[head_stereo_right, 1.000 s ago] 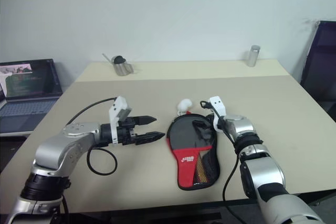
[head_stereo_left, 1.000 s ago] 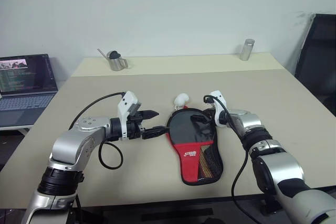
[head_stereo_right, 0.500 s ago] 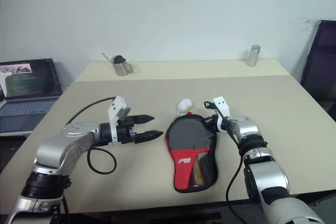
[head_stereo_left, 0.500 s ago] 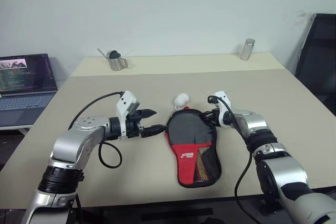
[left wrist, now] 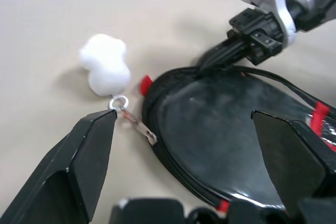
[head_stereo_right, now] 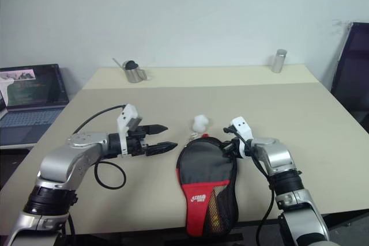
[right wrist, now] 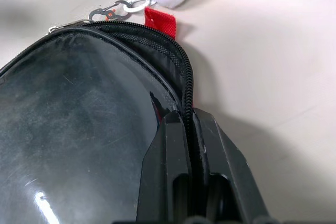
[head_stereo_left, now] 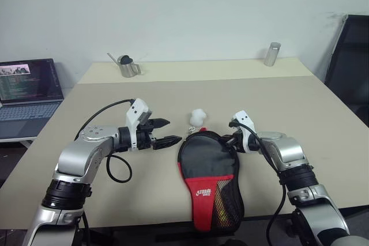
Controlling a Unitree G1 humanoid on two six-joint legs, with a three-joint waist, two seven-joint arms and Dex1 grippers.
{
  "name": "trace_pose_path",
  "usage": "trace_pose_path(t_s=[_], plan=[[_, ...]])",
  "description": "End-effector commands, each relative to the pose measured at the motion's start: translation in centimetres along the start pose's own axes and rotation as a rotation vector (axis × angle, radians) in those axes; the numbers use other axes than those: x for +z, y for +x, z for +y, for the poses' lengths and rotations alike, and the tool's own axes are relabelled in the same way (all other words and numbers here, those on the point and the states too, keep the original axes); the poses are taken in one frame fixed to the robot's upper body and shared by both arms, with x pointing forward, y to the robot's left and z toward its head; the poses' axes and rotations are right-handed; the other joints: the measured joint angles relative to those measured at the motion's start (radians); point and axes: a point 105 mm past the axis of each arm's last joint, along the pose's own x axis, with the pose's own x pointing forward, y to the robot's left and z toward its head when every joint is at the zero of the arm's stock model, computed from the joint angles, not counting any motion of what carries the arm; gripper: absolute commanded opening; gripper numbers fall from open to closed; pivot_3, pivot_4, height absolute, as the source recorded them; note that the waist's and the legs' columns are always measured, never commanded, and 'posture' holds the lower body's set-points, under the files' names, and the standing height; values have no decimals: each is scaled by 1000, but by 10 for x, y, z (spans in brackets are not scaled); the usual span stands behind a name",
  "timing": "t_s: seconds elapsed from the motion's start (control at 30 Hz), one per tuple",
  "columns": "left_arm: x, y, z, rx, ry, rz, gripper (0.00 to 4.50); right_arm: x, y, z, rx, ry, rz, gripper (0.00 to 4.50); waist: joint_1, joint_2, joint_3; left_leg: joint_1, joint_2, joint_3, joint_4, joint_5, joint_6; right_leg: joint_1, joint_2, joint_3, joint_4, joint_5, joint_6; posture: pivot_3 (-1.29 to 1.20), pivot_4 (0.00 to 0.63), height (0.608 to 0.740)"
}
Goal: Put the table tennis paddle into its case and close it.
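- The case (head_stereo_left: pixel 209 180) lies flat on the table (head_stereo_left: pixel 323 113) with its round end away from the robot and its red logo panel and mesh pocket toward the near edge, so the curved zip run is within reach of both arms
- The table tennis paddle (right wrist: pixel 79 129) sits inside, its face behind the case's glossy black front panel; the handle is hidden, presumably under the red panel
- The right gripper (head_stereo_left: pixel 235 140), at about 2 o'clock on the round end, has its fingers pressed together on the case's zipped rim, most likely to pin or tug that edge so the zip can run
- The left gripper (head_stereo_left: pixel 167 132) hovers just off the case at about 10 o'clock, its fingers spread wide and holding nothing, aimed at the chain
- The plush charm (head_stereo_left: pixel 198 116) rests on the table at 12 o'clock from the case, its chain leading to the zip pull (left wrist: pixel 137 125): that looks like the left gripper's target for closing
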Motion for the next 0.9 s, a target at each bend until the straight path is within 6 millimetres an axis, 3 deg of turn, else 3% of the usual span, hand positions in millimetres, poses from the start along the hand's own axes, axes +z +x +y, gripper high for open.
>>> trace_pose_path(t_s=[0.03, 0.17, 0.2, 0.37, 0.53, 0.63, 0.77, 0.9], plan=[[13, 2, -1, -11, 48, -24, 4500, -8, 9, 13, 37, 15, 31, 25, 0, 0, 0, 0, 0, 0, 0, 0, 0, 0, 0, 0, 0, 0, 0, 0, 150, 740], [14, 6, -7, -42, 47, -32, 4500, 2, 7, 4, 2, 33, -4, 25, -3, 0, 0, 1, 0, 0, 0, 0, 0, 0, 0, 0, 1, 0, 0, 0, 150, 740], [14, 8, -10, -54, 47, -33, 4500, 6, 6, 3, 0, 43, -17, 255, -4, 0, 0, 1, 0, 0, 0, 0, 0, 0, 0, 1, 1, 0, 0, 0, 150, 740], [13, 14, -21, -112, 45, -31, 4500, 18, 1, -1, 9, 59, -53, 1722, -5, 0, 0, 1, 0, 0, 1, -1, 2, 0, 0, 0, 3, 0, 0, 0, 150, 740], [14, 21, -30, -149, 38, -37, 4500, 32, -6, -1, 32, 61, -97, 3467, 0, 0, 0, 0, 0, 0, 1, -1, 2, 0, 0, 0, 2, 0, 0, 0, 150, 740], [10, 32, -40, -186, 31, -27, 4500, 45, -20, -6, 42, 41, -134, 4456, 10, 0, 0, 0, 0, 0, 1, -1, 2, 0, 0, 0, 1, 0, 0, 0, 150, 740], [4, 44, -43, -179, -13, -35, 4500, 60, -33, -15, 37, 40, -175, 4456, 15, 0, 1, 0, 0, 0, 1, -1, 2, 0, 0, 0, 1, 0, 0, 0, 150, 740], [-21, 63, -44, -146, -58, 1, 4500, 83, -40, -22, 19, 57, -242, 4456, 11, 0, 1, 0, 0, 0, 1, -1, 2, 0, 0, 0, 1, 0, 0, 0, 150, 740]])
